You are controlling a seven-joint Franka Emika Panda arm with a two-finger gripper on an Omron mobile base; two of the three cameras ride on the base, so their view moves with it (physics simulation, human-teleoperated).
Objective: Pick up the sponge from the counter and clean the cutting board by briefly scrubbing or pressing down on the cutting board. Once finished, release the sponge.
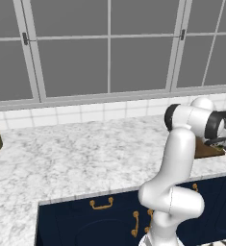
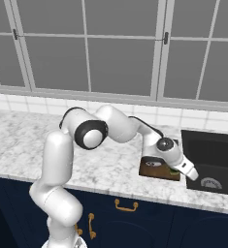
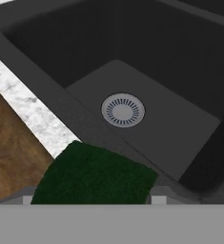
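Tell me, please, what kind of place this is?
A kitchen, rendered rather than real. A white marble counter runs above navy cabinets with brass handles, a black sink with a round drain sits in it, and a wooden cutting board lies beside the sink under large windows.

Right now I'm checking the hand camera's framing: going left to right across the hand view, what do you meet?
Cutting board → strip of counter → sponge → sink drain.
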